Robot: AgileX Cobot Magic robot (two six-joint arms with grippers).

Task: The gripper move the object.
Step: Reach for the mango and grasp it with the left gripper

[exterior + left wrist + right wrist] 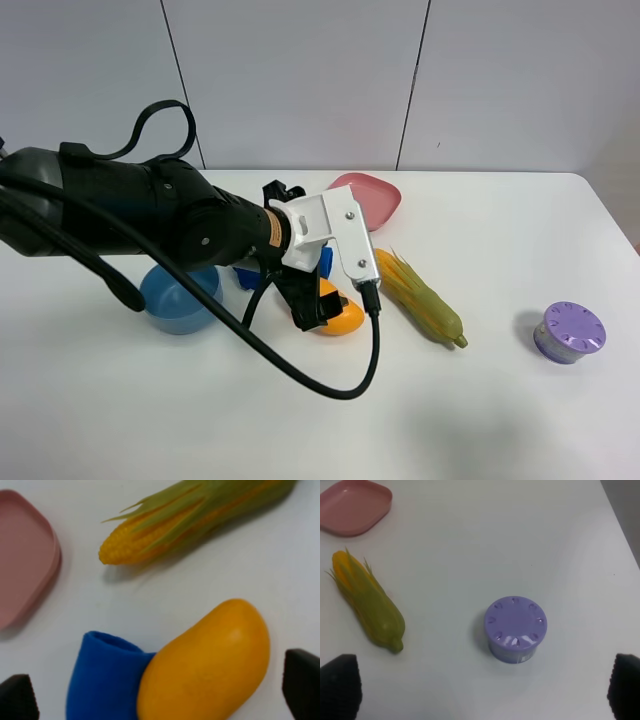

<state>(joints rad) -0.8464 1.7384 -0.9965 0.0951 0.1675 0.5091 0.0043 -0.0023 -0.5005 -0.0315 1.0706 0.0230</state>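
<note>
Grabbing step. Left claw (160, 692) wide apart, either side of the mango (205, 660) near the middle of the worktop (480, 420), touching the blue cloth (102, 675). Next: go lower, pinch softly, lift.

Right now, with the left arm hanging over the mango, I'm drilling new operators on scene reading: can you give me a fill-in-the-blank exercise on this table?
1. The mango touches a rolled cloth coloured ____.
2. The left gripper, straddling the mango, has its jaws ____.
3. Between the mango and the purple tub lies the ____.
Missing words: blue; open; corn.
</note>
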